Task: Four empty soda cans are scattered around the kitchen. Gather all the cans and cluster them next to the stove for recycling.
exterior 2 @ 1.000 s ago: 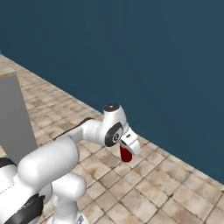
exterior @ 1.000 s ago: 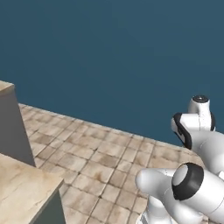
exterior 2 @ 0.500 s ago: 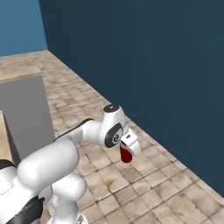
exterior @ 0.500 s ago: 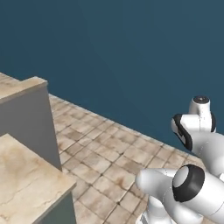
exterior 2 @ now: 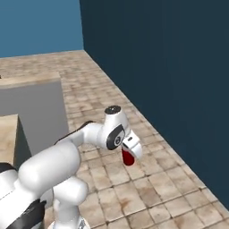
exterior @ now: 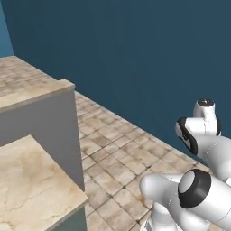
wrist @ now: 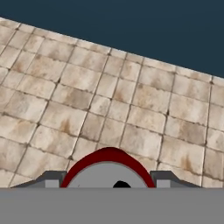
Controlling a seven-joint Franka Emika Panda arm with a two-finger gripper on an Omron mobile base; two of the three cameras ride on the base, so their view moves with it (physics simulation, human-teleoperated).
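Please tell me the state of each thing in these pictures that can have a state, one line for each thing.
gripper: shut on the can, carried above the floor.
can: red, held in the gripper, lifted off the floor, silvery top facing the hand camera.
counter: beige marble top, nothing standing on the part in view.
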